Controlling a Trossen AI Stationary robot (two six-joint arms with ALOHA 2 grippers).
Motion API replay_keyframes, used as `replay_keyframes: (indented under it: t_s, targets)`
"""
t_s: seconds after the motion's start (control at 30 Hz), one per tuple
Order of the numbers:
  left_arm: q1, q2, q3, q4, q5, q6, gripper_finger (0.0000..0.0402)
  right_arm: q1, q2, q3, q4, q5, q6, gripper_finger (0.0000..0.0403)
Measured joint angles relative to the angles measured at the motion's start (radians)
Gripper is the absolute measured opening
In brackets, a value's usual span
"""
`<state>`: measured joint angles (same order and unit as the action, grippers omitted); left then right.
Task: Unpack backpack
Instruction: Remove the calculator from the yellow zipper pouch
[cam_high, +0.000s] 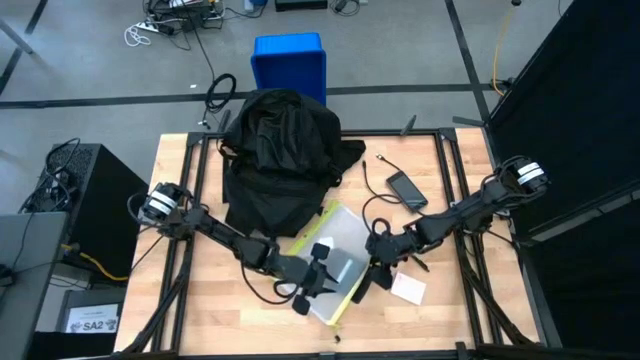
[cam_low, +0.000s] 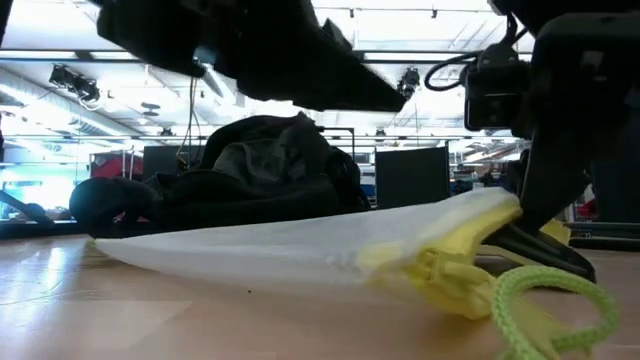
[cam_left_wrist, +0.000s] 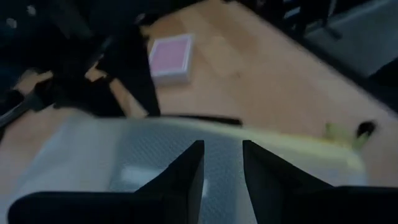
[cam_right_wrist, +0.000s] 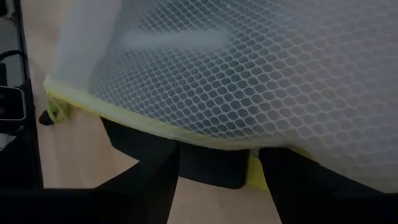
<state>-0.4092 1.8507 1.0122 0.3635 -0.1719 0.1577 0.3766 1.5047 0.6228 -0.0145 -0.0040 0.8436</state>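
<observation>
Mesh pouch, phone and card box are out. My left gripper hovers above the pouch, right gripper pinches its three o'clock edge; the backpack at twelve may hold more.

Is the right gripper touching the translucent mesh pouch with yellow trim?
Touching. In the right wrist view, the right gripper has its fingers at the mesh pouch's yellow edge, which lies across them.

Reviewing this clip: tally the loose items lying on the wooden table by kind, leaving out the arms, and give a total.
Large black fabric backpack: 1
Translucent mesh pouch with yellow zip edging: 1
Dark flat phone-like device with a cable: 1
Small pale pink flat box: 1
Total: 4
</observation>
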Motion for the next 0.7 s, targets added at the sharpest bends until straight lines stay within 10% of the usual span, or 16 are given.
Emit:
replay_keyframes:
  t_s: [0.7]
  targets:
    - [0.042,0.120,0.000,-0.006,-0.123,-0.033,0.0087,-0.046,0.000,-0.044,0.236,-0.064,-0.042,0.0242]
